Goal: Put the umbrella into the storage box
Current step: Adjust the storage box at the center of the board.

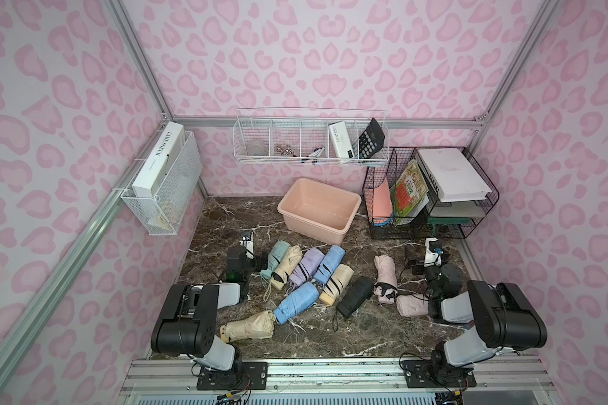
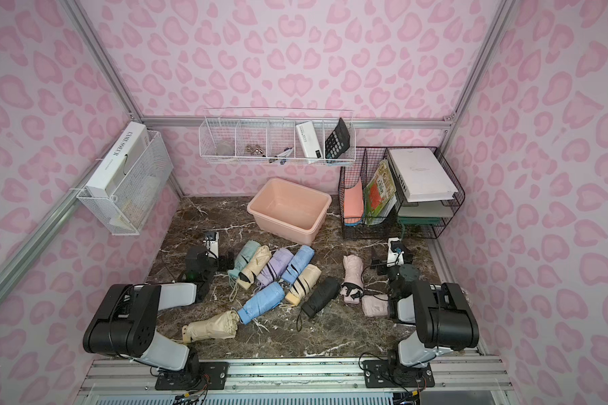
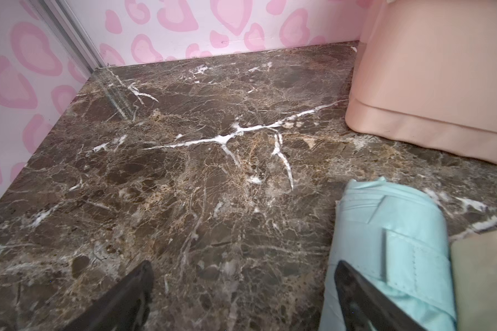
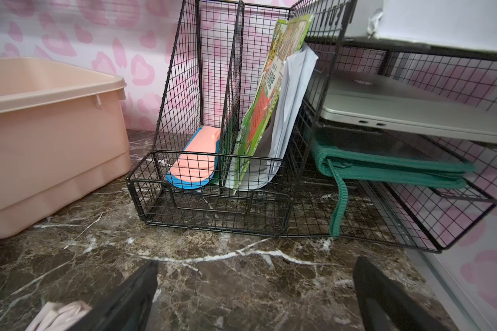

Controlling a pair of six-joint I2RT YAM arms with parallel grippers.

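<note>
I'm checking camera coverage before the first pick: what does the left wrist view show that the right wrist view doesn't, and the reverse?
Only the left wrist view: the mint umbrella by the left claw, with a cream umbrella next to it.
Only the right wrist view: the black wire file rack, a laptop and a green pouch in its trays, a pale pink umbrella at the picture's edge, and the right claw.
Both: the storage box, the marble table, and an open, empty claw.
</note>
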